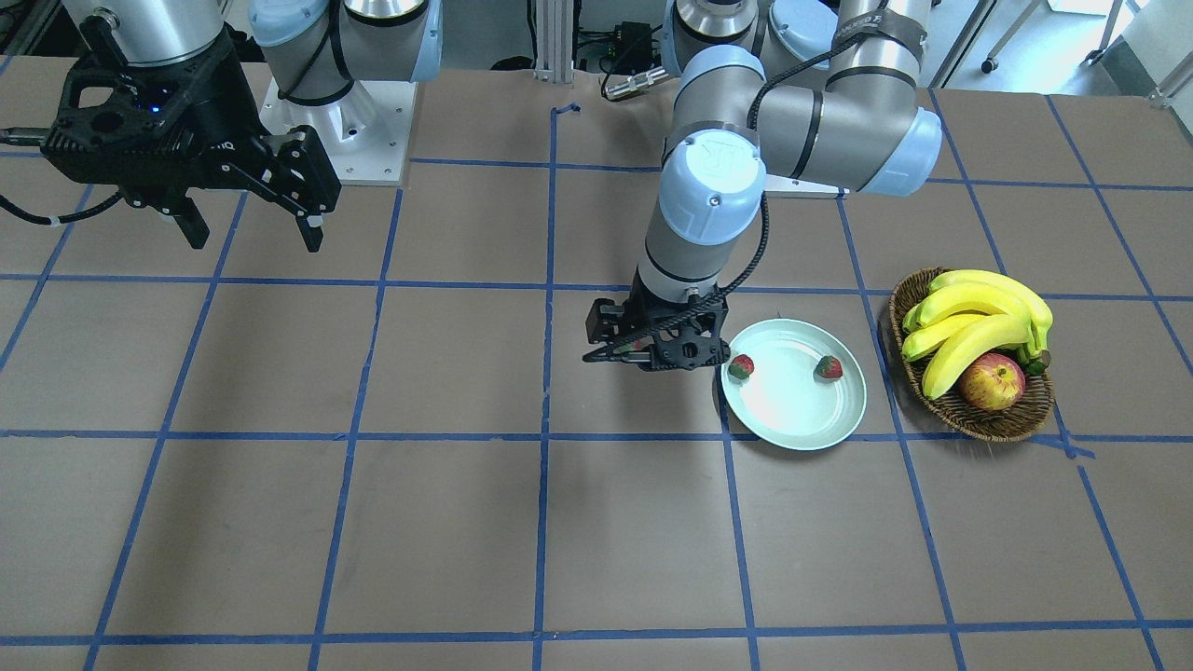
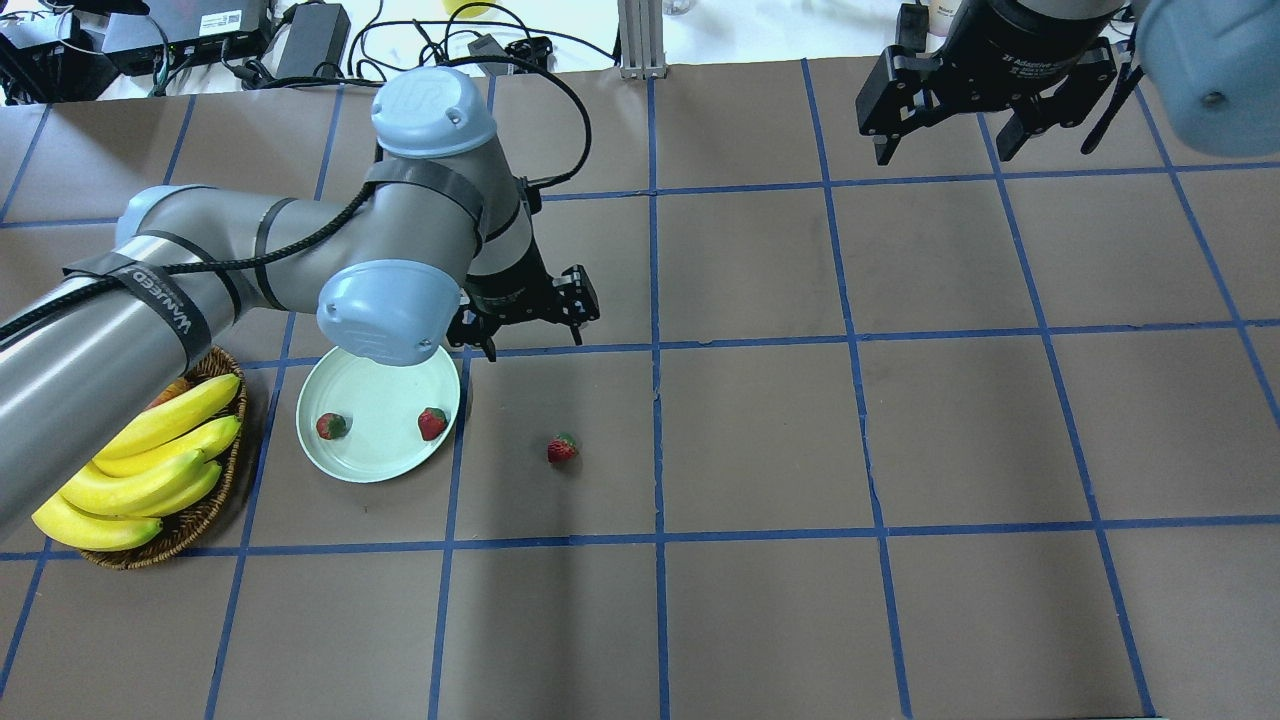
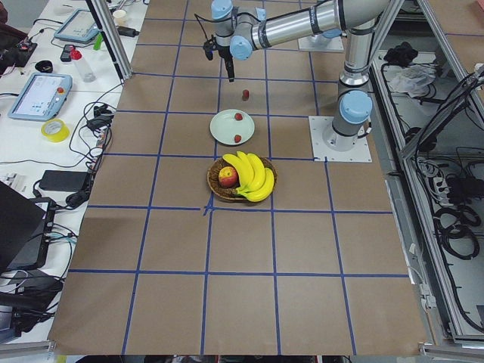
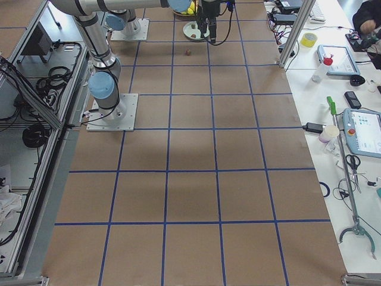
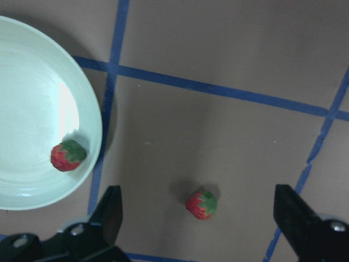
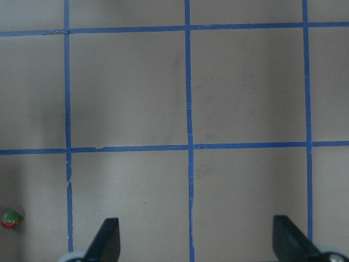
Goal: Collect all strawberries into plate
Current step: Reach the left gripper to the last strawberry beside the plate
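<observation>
Our left gripper [image 2: 533, 335], fingers spread, hangs over one strawberry [image 2: 562, 450] on the worktop [image 2: 800, 440]; two strawberries [image 2: 432, 423] sit in the plate [image 2: 385, 445]; our right gripper [image 2: 947, 145] has its fingers apart too.

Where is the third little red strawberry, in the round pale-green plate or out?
Out. That strawberry lies on the bare brown table, apart from the plate, which holds two more strawberries.

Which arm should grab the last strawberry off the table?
Left. The left gripper, open, hangs just over the loose strawberry, beside the plate; the right gripper sits far across the table.
</observation>
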